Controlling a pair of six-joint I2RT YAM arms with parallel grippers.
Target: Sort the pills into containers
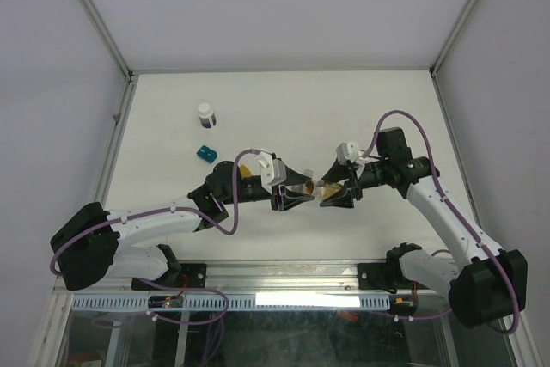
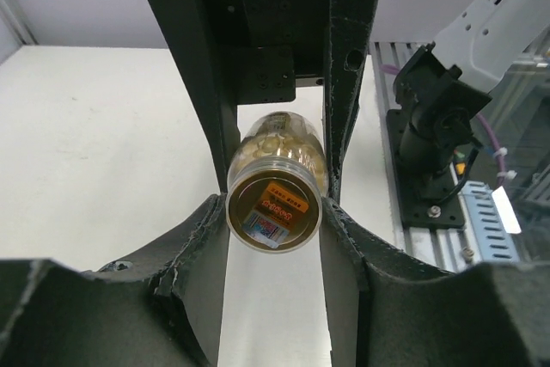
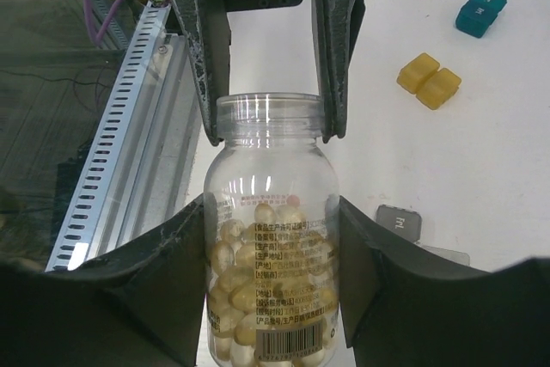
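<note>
Both arms meet over the middle of the worktop (image 1: 344,109), tool to tool, with one clear pill bottle (image 3: 273,247) held level between them and off the surface.

Right tool (image 1: 333,192): clamped on the bottle body, one finger on each side, label and barcode end toward its wrist. The yellow pills (image 3: 258,298) are heaped in that end.

Left tool (image 1: 298,189): closed on the far end, the neck. Its pads (image 2: 215,238) sit against both sides of the rim in both wrist views. The neck has a cap on it. From the left wrist the round end shows amber, with a small printed label on it.

Containers, all flat on the worktop and none gripped:
- gray box (image 3: 400,223) just past the right tool's finger, partly hidden
- amber-yellow box (image 3: 429,81) further out, tucked beside the left arm in the top view
- teal box (image 1: 205,153) beyond that, left of centre, apart from the yellow one

Can't see any pills in the boxes from here.

Farthest out, a small dark item with a white top (image 1: 206,113) stands upright behind the teal box.
</note>
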